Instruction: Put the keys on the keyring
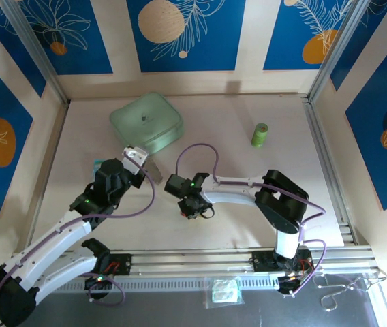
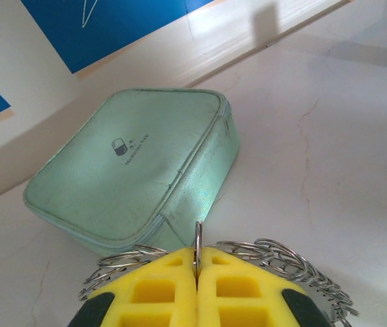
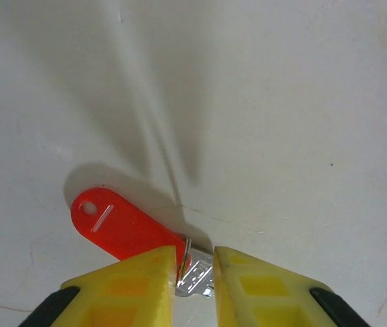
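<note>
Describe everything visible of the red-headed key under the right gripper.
The red key has a glossy oblong head, plastic by its look, with a small hole and a pale slot at its far end. It lies flat on the white table, angled across the view. Its silvery metal part sits between the right gripper's yellow fingers; whether they pinch it is unclear.

Left pincer (image 2: pixel 195 269) tight, right pincer (image 3: pixel 194 266) ajar.
</note>
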Available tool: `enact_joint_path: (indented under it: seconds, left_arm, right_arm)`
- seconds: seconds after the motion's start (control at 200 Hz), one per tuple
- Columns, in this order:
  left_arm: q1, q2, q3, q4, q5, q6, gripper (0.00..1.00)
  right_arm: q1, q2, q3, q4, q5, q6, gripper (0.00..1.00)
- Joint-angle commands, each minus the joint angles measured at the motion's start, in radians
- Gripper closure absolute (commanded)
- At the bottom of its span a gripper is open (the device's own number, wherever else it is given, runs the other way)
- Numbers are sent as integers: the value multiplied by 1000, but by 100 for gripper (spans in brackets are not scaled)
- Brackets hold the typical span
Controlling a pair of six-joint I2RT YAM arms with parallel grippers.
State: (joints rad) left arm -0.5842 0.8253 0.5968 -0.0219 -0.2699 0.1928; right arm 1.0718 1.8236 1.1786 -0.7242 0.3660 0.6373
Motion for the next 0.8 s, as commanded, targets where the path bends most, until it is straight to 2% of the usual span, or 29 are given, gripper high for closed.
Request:
enact_joint_path:
  seconds: [0.0,0.23,0.795]
  left_arm:
    - [7,-12,-3,47,-5,12,100]
    - [7,-14,-3,45,-9,17,100]
    - [8,-19,-2,40,-11,18,100]
  right_arm:
    - [-4,22,33,-41,19,24,79]
    - [-4,26,38,-35,9,19,84]
    - [-7,29,43,-30,-19,16,87]
